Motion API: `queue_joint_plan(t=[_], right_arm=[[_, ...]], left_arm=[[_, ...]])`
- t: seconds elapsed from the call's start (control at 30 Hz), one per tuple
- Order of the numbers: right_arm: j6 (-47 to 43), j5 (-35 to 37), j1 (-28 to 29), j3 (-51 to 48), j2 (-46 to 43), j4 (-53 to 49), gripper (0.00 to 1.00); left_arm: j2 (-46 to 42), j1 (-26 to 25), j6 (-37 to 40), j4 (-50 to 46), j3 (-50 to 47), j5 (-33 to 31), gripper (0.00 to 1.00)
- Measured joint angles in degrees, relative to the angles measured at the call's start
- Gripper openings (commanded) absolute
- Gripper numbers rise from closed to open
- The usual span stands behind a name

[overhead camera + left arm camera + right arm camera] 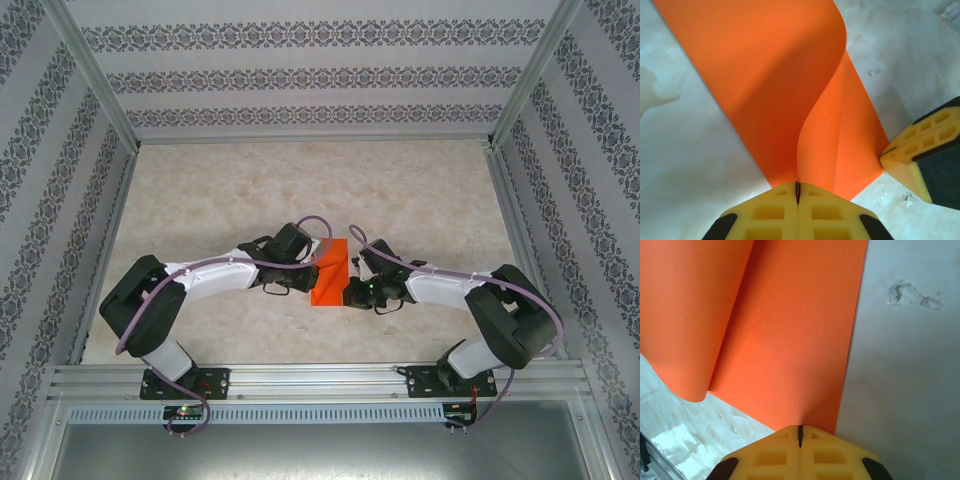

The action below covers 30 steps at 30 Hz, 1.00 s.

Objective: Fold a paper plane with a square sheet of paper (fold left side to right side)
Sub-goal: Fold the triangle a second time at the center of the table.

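Left hand [797, 189]: yellow fingers are pressing together, pinching the raised edge.
Square sheet of paper [765, 75]: orange, one flap is curling up and over.
Right hand [890, 157]: tip is touching the sheet's right edge.
Desk [690, 150]: is lying pale and marbled underneath.

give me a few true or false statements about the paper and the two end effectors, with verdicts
1. The paper lies between the left end effector and the right end effector. True.
2. Both end effectors are open. False: both are shut.
3. The paper is orange. True.
4. The paper lies fully flat. False: one side curls up and over the rest.
5. The paper sits at the far edge of the table. False: it is in the near half, close to the arms.
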Motion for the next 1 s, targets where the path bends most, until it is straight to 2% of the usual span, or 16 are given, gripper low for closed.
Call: queue_joint_plan(t=[1.0], right_arm=[[-1.5,0.5,0.0,0.8,0.1,-2.0,0.0]], left_arm=[[8.7,1.1,3.2,-0.7,4.5,-0.7,0.0]])
